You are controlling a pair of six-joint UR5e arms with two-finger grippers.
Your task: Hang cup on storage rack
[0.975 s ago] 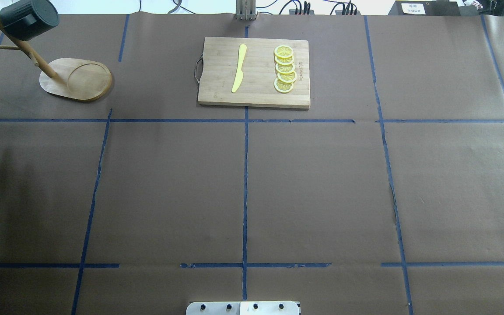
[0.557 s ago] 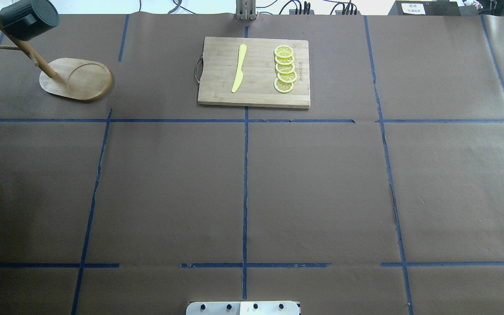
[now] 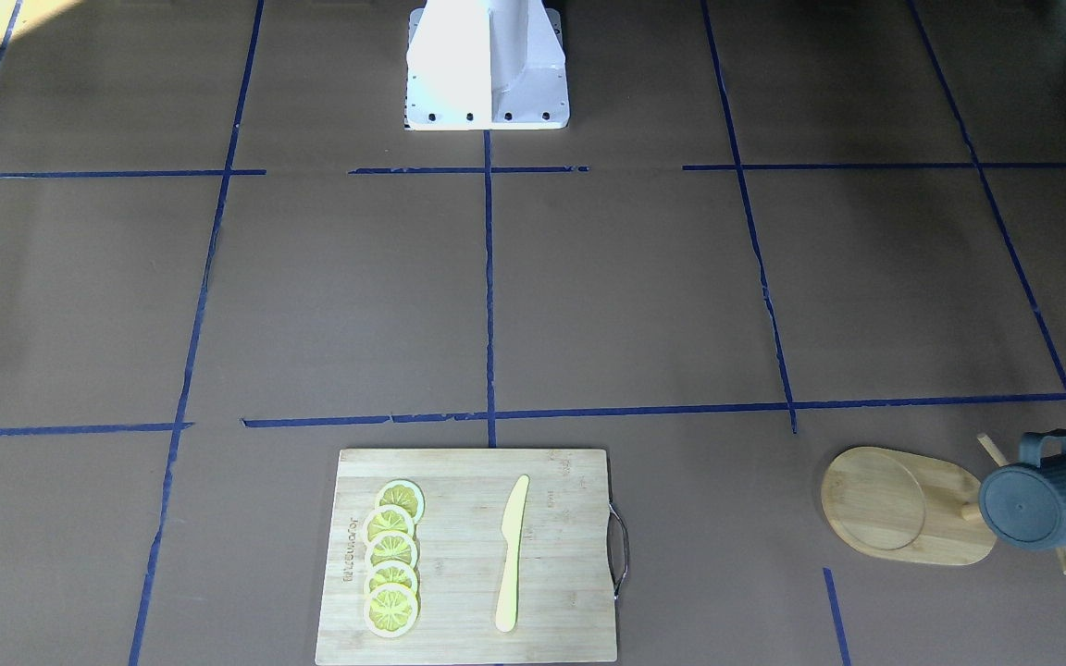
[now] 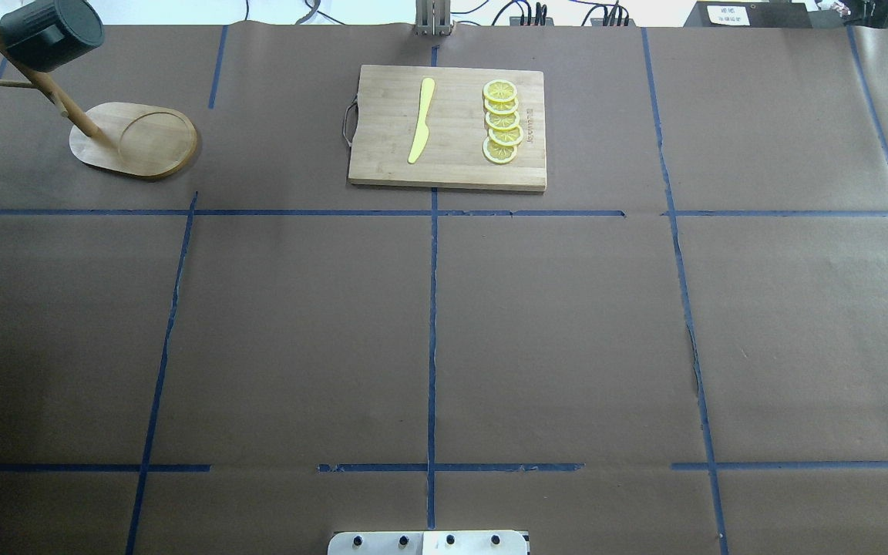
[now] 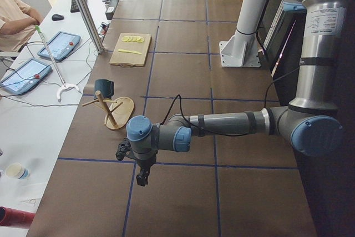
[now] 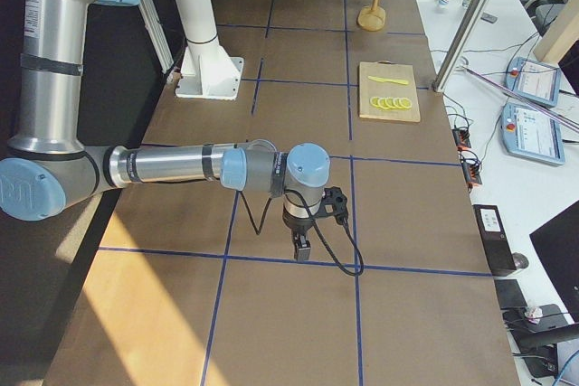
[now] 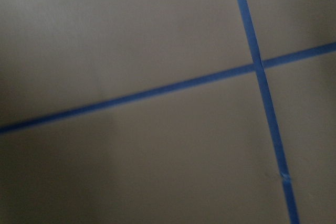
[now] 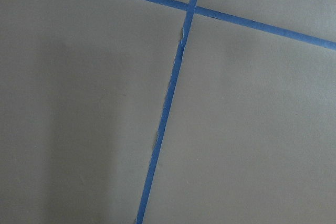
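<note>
The dark blue-grey ribbed cup (image 4: 49, 32) hangs by its handle on a peg of the light wooden storage rack (image 4: 136, 139) at the far left corner of the table. Both also show in the front-facing view, cup (image 3: 1047, 499) and rack (image 3: 903, 504), and in the exterior left view, cup (image 5: 104, 87). No gripper touches them. My left gripper (image 5: 142, 180) shows only in the exterior left view, well back from the rack and pointing down. My right gripper (image 6: 302, 249) shows only in the exterior right view, over the table's right end. Both grippers are open.
A bamboo cutting board (image 4: 382, 154) with a metal handle lies at the far middle, bearing a yellow knife (image 4: 422, 119) and several lemon slices (image 4: 502, 122). The robot's white base (image 3: 487, 65) stands at the near edge. A person (image 5: 14, 15) sits beyond the far side.
A faint shadow on the table's left side has shifted toward the near left. The cup and the rack have not moved.
</note>
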